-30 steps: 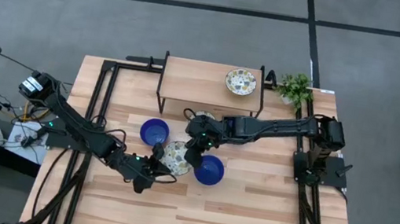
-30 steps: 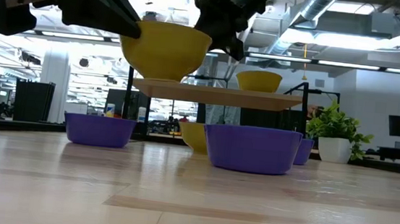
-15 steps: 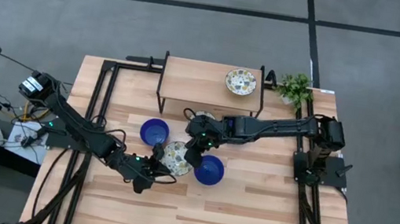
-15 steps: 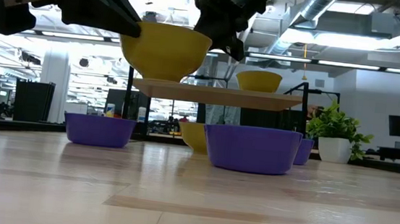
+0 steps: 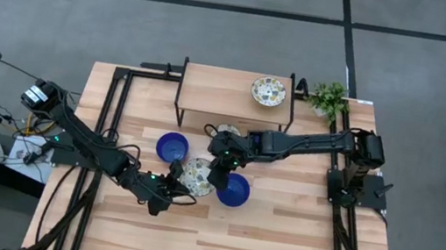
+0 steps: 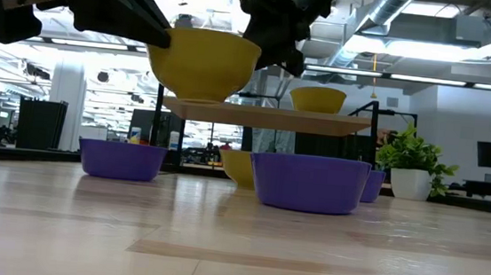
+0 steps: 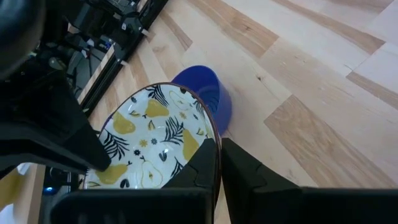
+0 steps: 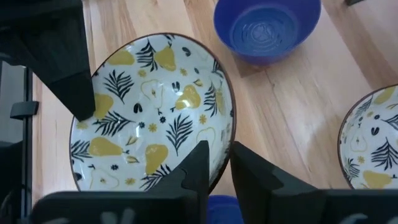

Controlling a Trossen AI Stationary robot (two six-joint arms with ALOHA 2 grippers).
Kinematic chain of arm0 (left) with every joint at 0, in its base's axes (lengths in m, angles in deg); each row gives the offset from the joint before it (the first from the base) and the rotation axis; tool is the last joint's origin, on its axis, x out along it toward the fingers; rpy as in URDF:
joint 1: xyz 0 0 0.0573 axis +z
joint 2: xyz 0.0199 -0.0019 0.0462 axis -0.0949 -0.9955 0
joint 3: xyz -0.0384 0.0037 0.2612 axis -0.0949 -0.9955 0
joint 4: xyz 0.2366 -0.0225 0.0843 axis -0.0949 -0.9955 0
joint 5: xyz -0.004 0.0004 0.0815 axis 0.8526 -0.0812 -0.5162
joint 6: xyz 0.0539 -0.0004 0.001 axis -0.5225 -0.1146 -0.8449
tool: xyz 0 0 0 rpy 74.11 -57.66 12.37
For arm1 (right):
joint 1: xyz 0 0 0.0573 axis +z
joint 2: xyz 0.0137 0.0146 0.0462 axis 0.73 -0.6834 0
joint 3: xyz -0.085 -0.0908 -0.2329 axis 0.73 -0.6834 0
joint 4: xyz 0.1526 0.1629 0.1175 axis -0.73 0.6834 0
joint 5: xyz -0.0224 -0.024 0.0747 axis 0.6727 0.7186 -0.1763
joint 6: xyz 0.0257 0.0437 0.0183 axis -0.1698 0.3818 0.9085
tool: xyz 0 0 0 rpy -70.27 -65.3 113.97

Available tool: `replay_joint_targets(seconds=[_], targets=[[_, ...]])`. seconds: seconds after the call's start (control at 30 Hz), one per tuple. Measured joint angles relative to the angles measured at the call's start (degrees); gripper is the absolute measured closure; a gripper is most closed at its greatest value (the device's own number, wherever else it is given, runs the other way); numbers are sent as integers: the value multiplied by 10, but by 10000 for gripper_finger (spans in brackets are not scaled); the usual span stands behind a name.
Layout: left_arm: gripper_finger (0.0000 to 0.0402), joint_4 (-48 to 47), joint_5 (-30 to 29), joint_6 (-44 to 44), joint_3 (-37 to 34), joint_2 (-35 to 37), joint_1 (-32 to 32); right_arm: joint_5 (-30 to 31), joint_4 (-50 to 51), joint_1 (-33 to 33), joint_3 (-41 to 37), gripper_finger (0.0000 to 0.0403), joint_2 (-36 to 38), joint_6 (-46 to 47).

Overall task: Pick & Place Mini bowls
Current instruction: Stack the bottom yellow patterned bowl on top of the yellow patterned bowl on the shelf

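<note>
Patterned bowl (image 5: 196, 177) hangs mid-handover, pinched by left gripper (image 5: 174, 181), right gripper (image 5: 214, 173) opening; one bowl (image 5: 269, 91) shelved, others remain.

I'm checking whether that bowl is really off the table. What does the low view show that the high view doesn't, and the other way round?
Only the low view: the held bowl hangs clear above the table, and its outside is yellow. Only the high view: its patterned inside, and the left jaws gripping its rim, the right jaws opening at the other side. Both: the shelf with the shelf bowl, the plant, and a blue bowl standing on the table.
</note>
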Motion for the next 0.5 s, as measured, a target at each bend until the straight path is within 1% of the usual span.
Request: replay_joint_targets(seconds=[0.2, 0.5], targets=[[391, 1, -1, 0, 0, 0, 0, 1, -1, 0, 0, 342, 0, 2], [392, 4, 0, -9, 0, 0, 0, -22, -3, -10, 0, 341, 0, -13]])
